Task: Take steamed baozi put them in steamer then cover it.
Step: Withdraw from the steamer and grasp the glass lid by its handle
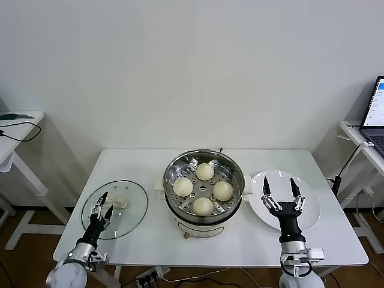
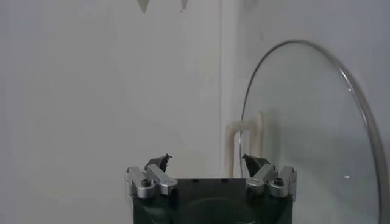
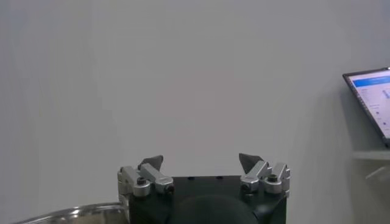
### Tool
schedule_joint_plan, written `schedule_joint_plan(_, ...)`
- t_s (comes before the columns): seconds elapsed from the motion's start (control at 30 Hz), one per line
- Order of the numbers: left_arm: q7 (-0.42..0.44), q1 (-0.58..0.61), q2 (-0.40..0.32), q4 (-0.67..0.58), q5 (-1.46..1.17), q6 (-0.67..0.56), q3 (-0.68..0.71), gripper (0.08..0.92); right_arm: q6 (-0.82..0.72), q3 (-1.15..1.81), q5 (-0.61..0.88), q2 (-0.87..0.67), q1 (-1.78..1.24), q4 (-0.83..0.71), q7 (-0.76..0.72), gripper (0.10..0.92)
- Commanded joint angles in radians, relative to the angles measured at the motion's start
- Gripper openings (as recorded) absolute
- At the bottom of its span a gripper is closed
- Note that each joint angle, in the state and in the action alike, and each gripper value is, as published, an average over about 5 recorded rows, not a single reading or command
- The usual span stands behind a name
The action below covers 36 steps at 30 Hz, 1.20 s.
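All four baozi [image 1: 203, 188] sit inside the steamer [image 1: 204, 161], spread over its perforated tray, so by my reading only the covering step is left. The steamer stands at the middle of the counter [image 1: 150, 240].

The lid [image 1: 133, 213] lies flat on the counter just left of the steamer, its white handle [image 1: 117, 204] at the centre. The left gripper [image 1: 101, 207] hovers over the lid's outer half, on the side away from the steamer, jaws fully parted and gripping nothing. In the left wrist view the handle [image 2: 246, 148] stands as a pale bar just ahead of the left gripper [image 2: 208, 162], a little to one side of the line between its jaws. That bar's long axis runs roughly across the gripper's reach, so the jaws look set to close across its narrow width (a judgement, not a certainty).

The right gripper [image 1: 279, 191] hangs over the bare plate [image 1: 312, 210] right of the steamer, jaws wide and empty; its wrist view shows the same open right gripper [image 3: 202, 161] with the steamer's rim [image 3: 73, 213] and a laptop at the edges.

The left arm is plainly nearer the lid. Once it has the handle, the lid must travel rightward to land over the steamer.
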Motion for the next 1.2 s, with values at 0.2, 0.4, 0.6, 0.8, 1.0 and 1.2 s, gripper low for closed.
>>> schedule_joint_plan(0.2,-0.006,-0.096,0.001,0.083,0.045,0.017,0.011,0.823,0.009,-0.005,-0.018,0.003,0.0,-0.014,0.001,0.823)
schedule_joint_plan(0.4,-0.013,-0.124,-0.007,0.105,0.058,0.02,0.016,0.823,0.014,-0.005,-0.026,0.002,0.002,-0.023,0.002,0.823)
schedule_joint_plan(0.6,-0.019,-0.144,-0.01,0.122,0.061,0.029,0.021,0.823,0.019,-0.008,-0.035,0.004,0.005,-0.036,0.001,0.823)
schedule_joint_plan(0.8,-0.025,-0.154,-0.012,0.148,0.062,0.038,0.026,0.786,0.025,-0.009,-0.039,0.005,0.01,-0.046,0.0,0.823)
schedule_joint_plan(1.0,-0.035,-0.157,-0.012,0.173,0.066,0.039,0.026,0.619,0.034,-0.015,-0.044,0.006,0.016,-0.059,0.0,0.823)
schedule_joint_plan(1.2,-0.037,-0.15,-0.015,0.162,0.069,0.043,0.027,0.446,0.038,-0.018,-0.047,0.007,0.019,-0.059,0.0,0.823)
